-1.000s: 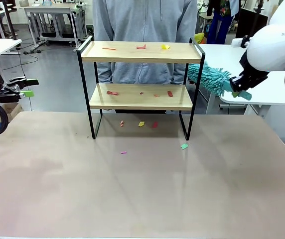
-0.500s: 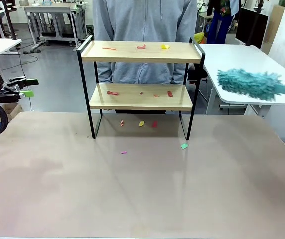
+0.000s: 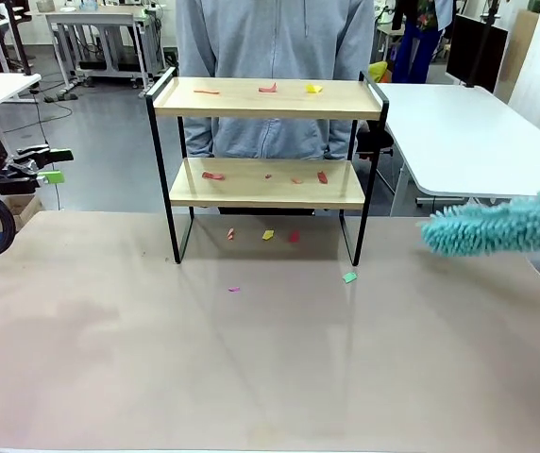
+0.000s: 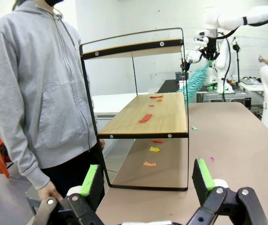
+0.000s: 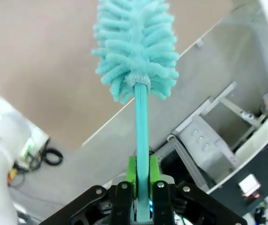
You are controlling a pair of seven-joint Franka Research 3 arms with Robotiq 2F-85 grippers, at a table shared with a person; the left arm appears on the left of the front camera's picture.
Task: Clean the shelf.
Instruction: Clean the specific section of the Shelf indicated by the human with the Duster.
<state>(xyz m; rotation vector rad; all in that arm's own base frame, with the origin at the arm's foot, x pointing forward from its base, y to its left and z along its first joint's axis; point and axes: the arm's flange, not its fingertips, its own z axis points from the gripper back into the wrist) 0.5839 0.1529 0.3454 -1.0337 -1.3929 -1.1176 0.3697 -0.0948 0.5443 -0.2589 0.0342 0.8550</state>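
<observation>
The shelf stands at the table's far middle, two light wooden boards in a black frame. Small red and yellow paper scraps lie on the top board, and more scraps lie on the lower one. My right gripper is shut on the handle of a teal fluffy duster. The duster hovers low at the table's right edge, away from the shelf. My left gripper stands open at the far left, off the table. In the left wrist view the left gripper faces the shelf end-on.
A person in a grey hoodie stands right behind the shelf. Loose scraps lie on the table in front of and under the shelf. A white table stands at the back right.
The duster swung from beside the shelf's right end out to the right and down, and now sits low at the table's right edge. The right arm left the front view. The left arm stayed still.
</observation>
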